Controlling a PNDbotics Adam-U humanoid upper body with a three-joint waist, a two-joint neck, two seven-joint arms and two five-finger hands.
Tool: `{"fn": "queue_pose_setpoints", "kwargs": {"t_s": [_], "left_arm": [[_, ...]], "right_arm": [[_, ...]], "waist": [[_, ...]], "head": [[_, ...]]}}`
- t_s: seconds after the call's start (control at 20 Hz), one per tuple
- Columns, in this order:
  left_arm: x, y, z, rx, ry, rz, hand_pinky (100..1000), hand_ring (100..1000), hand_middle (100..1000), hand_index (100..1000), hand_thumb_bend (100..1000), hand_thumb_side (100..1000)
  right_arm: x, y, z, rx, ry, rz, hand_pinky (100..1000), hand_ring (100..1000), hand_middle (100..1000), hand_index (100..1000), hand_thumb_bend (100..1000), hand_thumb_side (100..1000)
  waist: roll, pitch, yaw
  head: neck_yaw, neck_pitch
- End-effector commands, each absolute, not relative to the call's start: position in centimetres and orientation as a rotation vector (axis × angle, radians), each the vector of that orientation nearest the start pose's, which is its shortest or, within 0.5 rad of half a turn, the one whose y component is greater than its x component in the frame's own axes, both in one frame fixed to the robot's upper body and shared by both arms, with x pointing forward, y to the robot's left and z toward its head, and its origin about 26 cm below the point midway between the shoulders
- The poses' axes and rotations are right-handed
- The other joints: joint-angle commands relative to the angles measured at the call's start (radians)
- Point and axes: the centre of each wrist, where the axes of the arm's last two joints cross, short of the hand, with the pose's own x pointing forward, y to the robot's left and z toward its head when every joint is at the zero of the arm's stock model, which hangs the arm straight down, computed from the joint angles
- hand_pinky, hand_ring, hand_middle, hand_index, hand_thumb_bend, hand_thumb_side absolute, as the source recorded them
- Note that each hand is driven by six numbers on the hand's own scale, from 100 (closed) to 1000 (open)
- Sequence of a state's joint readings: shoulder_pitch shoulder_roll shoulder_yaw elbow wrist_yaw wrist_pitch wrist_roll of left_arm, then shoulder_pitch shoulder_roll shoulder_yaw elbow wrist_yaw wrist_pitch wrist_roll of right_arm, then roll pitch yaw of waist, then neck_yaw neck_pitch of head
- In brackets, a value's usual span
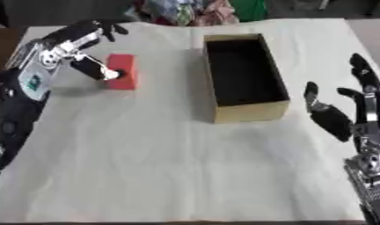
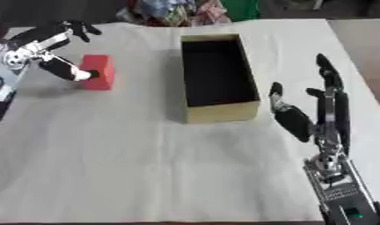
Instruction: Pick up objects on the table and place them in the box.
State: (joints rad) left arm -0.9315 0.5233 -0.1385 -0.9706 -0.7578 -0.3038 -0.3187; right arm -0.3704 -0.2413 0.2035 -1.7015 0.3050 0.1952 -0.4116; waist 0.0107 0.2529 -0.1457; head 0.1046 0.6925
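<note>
Fingers raised and spread, the right robot hand point(image 2: 320, 110) idles open near the bench's point(image 1: 170, 171) lower right corner. Across the open cardboard box point(image 1: 245, 74), the left robot hand point(image 1: 85, 48) touches a red block point(image 1: 122, 71) with its thumb, fingers uncurled above.

Left hand point(image 1: 85, 39): black fingers, silver-white joints. Right hand point(image 2: 316, 114): black fingers over a silver wrist; a green mark, possibly a label, sits near the forearm.

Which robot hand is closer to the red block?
Left. The left hand is right at the red block, thumb touching it. The right hand rests open beyond the box, far away.
</note>
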Motion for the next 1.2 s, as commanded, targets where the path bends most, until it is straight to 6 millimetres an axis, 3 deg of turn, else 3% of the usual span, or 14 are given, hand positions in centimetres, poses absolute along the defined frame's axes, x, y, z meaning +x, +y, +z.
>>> {"fn": "queue_pose_setpoints", "kwargs": {"t_s": [0.05,0.4,0.7,1.2], "left_arm": [[47.3,30.5,22.5,0.895,-1.614,-1.455,895,779,842,912,485,226],[47.4,30.1,21.7,0.889,-1.574,-1.492,891,772,816,909,494,235],[47.4,30.3,21.2,0.871,-1.493,-1.551,872,730,740,879,498,252],[47.2,30.8,21.6,0.889,-1.433,-1.586,837,631,428,749,336,237]], "right_arm": [[34.2,-20.1,13.9,-0.589,-1.990,0.218,781,1000,951,1000,254,190],[34.2,-20.1,13.9,-0.587,-1.991,0.218,781,1000,951,1000,249,190],[34.2,-20.1,13.9,-0.587,-1.989,0.217,781,1000,951,1000,242,190],[34.2,-20.2,13.8,-0.588,-1.985,0.214,782,1000,951,1000,228,192]], "waist": [[0.000,-0.014,-0.001],[0.000,-0.013,-0.002],[0.000,-0.013,0.000],[-0.001,-0.016,0.005]], "head": [[0.004,-0.007],[0.006,-0.006],[0.005,-0.005],[0.003,-0.003]]}}
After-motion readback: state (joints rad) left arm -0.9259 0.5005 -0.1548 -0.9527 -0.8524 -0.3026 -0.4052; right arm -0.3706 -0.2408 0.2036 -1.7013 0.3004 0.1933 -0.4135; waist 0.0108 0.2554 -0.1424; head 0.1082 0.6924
